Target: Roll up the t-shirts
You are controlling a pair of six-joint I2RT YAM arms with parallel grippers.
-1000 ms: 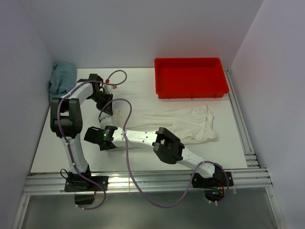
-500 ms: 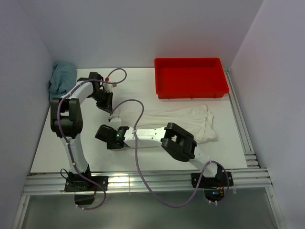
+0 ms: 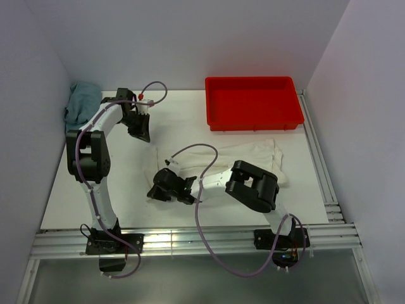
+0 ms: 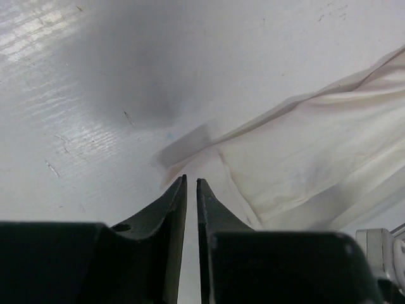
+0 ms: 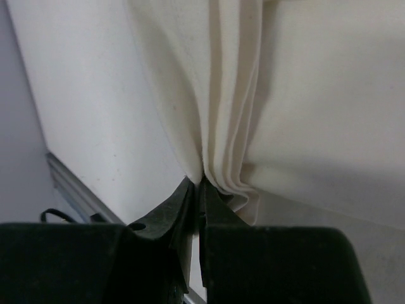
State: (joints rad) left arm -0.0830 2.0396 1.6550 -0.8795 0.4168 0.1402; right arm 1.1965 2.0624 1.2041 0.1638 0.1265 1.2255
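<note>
The right fingers [image 5: 177,206] have turned in place and pinched shut on a bunched fold of the t-shirt [image 3: 269,155], dragging its 9 o'clock end inward. The left fingers [image 4: 171,206] have drawn back toward 12 o'clock, off the cloth and over bare surface [image 3: 183,120].

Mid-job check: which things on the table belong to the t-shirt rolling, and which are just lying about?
Part of the job:
- cream t-shirt, pinched by the right gripper
- left gripper, shut and empty

Lying about:
- red tray
- bunched blue cloth
</note>
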